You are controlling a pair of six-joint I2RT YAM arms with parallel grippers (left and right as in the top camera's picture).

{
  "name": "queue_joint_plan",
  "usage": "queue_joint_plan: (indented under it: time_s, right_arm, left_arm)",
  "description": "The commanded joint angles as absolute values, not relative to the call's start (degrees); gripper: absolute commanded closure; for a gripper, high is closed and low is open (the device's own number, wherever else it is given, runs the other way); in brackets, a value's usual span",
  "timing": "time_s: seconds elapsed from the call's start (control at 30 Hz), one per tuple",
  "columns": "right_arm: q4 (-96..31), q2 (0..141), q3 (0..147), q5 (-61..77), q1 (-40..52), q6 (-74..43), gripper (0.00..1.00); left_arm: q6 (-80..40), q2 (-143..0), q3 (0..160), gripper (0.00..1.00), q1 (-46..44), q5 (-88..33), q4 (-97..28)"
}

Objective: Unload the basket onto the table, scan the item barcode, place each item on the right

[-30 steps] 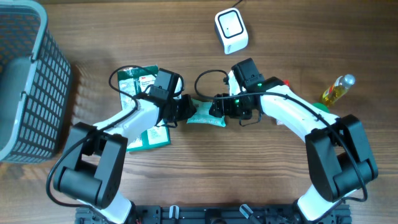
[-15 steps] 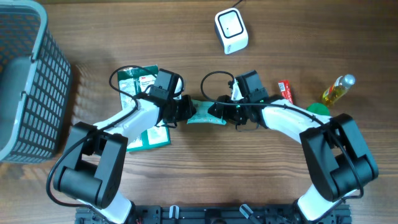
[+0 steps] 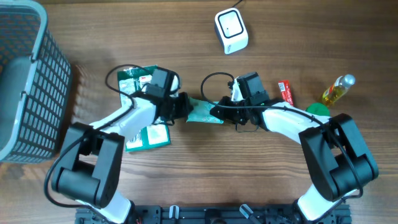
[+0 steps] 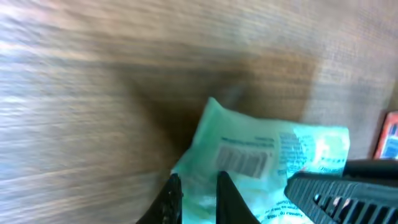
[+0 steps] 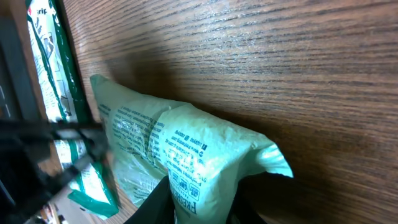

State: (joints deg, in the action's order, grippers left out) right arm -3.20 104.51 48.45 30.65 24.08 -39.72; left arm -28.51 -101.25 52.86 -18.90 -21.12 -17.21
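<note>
Mid-table, your left gripper [image 3: 186, 108] pinches the green packet [image 3: 201, 112], fingers [image 4: 170, 198] nearly closed, while your right gripper [image 3: 215, 113] clamps its other end, barcode [image 4: 244, 163] showing.

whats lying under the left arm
A green and white flat pack lies on the table, partly under the left arm. Its two ends show; the arm covers its middle, so the print there cannot be seen.
</note>
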Motion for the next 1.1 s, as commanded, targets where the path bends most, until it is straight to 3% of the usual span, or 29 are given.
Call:
queue_joint_plan:
  time_s: [0.0,0.2,0.4,0.63,1.07]
  right_arm:
    - [-3.3,105.9,47.4,29.5,24.5,-37.3,0.79]
    - [-1.7,105.9,47.4,30.1,24.5,-34.6,0.70]
    - [-1.5,105.9,47.4,30.1,24.5,-34.7,0.59]
    - [-0.3,103.7,48.0,35.0,24.2,-31.5,0.57]
    - [-1.6,103.7,47.9,40.1,19.2,-31.0,0.55]
  left_arm:
    - [-27.4,-96.0,55.7,0.90,-13.2,-19.7,-17.1]
    - [-27.4,-91.4,55.7,0.92,-6.6,-20.5,-19.8]
    - [-23.8,-91.6,55.7,0.93,-8.1,-20.2,-25.6]
    - [-24.0,-91.6,55.7,0.96,-9.3,-27.6,-27.0]
    - [-24.4,-100.7,54.8,0.95,-17.0,-25.9,-23.1]
